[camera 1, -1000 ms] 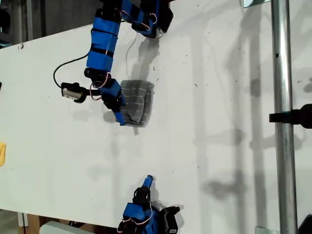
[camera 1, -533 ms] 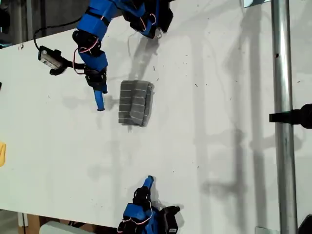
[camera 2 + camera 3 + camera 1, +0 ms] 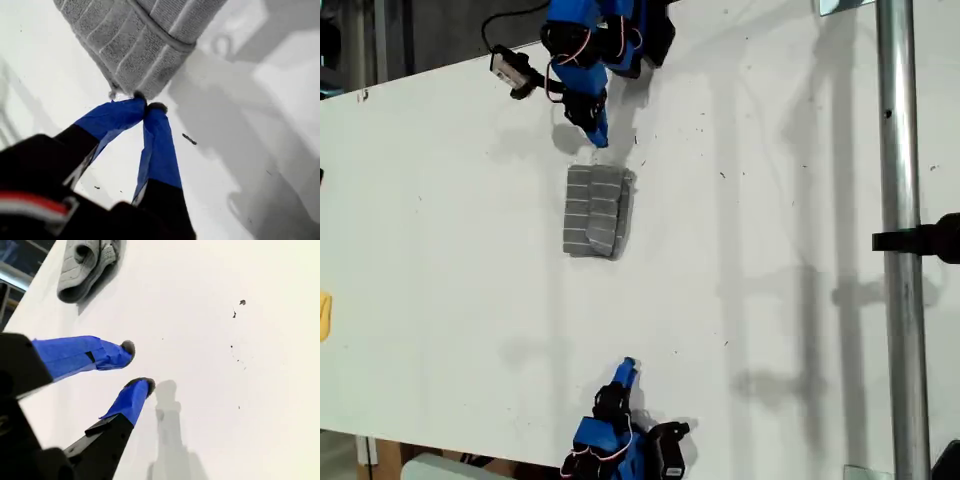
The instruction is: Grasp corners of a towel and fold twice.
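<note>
On the white table (image 3: 440,300), going from the exterior view's left to its right, the towel (image 3: 597,211) lay a little left of centre, folded into a compact grey striped block with stacked layers showing along its right edge. At about twelve o'clock from it hung my first end effector (image 3: 598,132), tips pressed together and holding nothing, just clear of the towel's near corner (image 3: 125,92). At about six o'clock, well apart from the cloth, sat my second end effector (image 3: 626,370), its tips a narrow gap apart and empty. The fabric looked soft, light and limp; a pinch at a corner through all layers would likely hold best, since the folds could slide apart.
</note>
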